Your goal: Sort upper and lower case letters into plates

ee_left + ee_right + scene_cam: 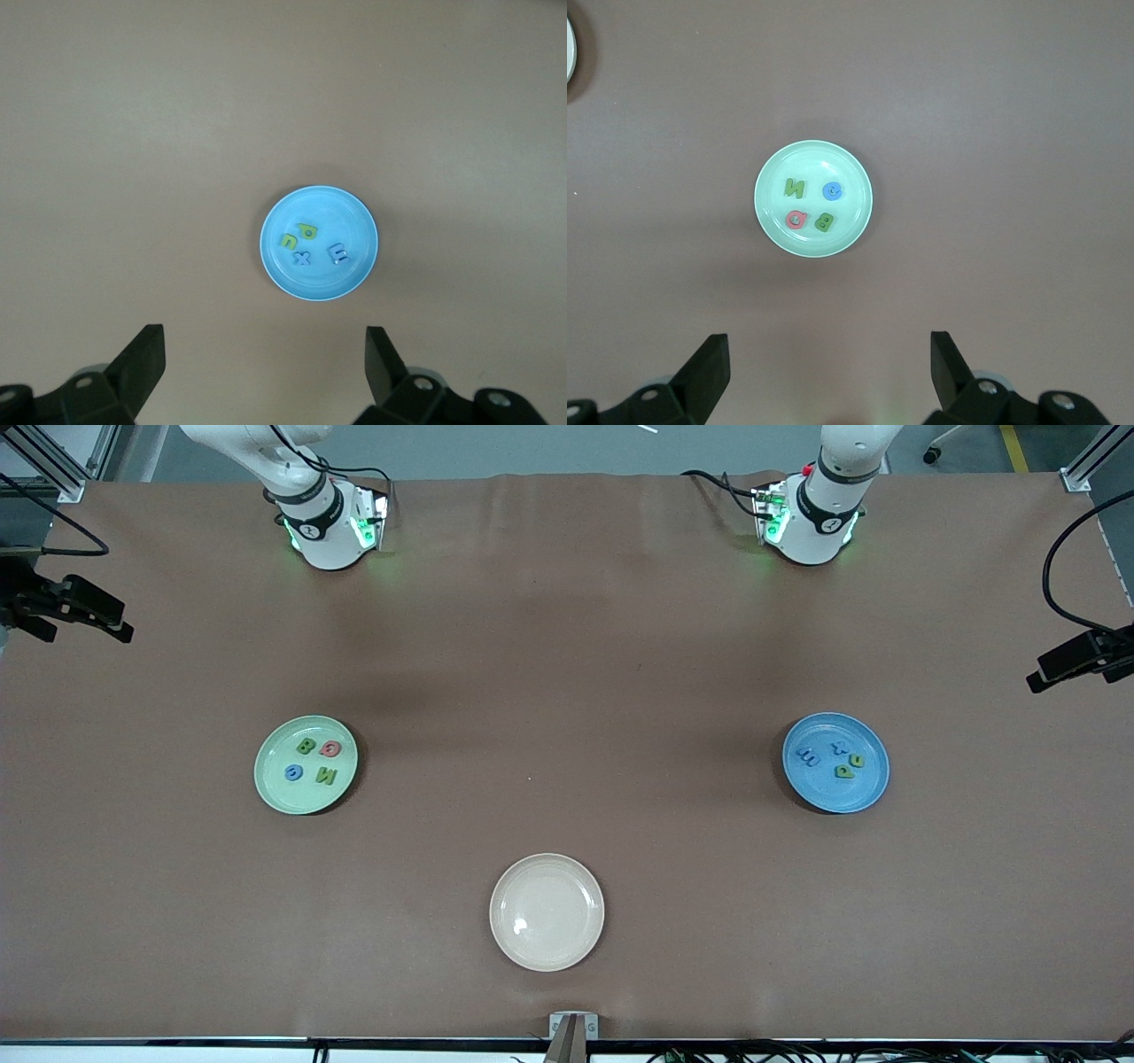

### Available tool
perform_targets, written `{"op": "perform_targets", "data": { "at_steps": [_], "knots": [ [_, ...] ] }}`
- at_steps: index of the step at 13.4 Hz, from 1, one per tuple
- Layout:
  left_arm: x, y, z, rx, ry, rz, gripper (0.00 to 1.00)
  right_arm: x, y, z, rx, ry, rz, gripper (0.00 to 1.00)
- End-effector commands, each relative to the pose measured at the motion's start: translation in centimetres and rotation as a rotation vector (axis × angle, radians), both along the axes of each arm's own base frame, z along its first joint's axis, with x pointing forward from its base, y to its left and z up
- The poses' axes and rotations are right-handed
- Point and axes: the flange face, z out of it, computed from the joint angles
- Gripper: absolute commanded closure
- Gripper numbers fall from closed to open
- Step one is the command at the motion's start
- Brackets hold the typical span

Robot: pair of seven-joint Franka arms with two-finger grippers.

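Observation:
The pale green plate point(276, 790) lies toward the right arm's end of the table and holds several letters: a green B point(306, 746), a pink-red one point(330, 749), a blue one point(293, 772) and a green N point(326, 776). The mid blue plate point(864, 788) lies toward the left arm's end with two blue letters point(807, 757) and two green ones point(844, 772). My left gripper point(264, 335) hangs open and empty high over the table, the blue plate point(319, 208) below it. My right gripper point(828, 340) is likewise open and empty, above the green plate point(815, 159). Both hands are at the edges of the front view.
A cream-beige plate point(547, 911) lies empty, nearer to the front camera than both other plates and midway between them. Both arm bases point(328, 531) point(811, 522) stand at the table's back edge. Black grippers reach in at each end.

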Motion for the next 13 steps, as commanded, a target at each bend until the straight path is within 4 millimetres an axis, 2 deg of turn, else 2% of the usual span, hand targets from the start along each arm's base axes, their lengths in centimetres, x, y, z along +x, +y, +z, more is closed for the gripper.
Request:
{"op": "perform_targets", "data": {
  "at_steps": [1, 5, 7, 9, 10, 13],
  "knots": [
    [-1.2, 0.1, 1.4, 0.006, -0.009, 0.002, 0.01, -0.5, -0.5, -0.1, 0.008, 0.002, -0.008, 0.00],
    [-1.5, 3.0, 1.6, -0.053, -0.021, 0.029, 0.01, -0.5, -0.8, -0.2, 0.011, 0.002, -0.013, 0.00],
    [-1.7, 3.7, 1.6, -0.057, -0.025, 0.019, 0.01, -0.5, -1.1, -0.2, 0.013, 0.003, -0.017, 0.00],
    [-2.3, 3.9, 2.6, -0.041, -0.040, 0.012, 0.01, -0.5, -1.7, -0.3, 0.014, 0.000, 0.013, 0.00],
    [-2.4, 3.8, 2.8, -0.042, -0.042, 0.010, 0.01, -0.6, -2.7, -0.3, 0.018, -0.002, 0.034, 0.00],
    [-2.5, 4.0, 2.8, -0.064, -0.047, 0.011, 0.01, -0.6, -2.8, -0.2, 0.029, -0.005, 0.035, 0.00]
  ]
}}
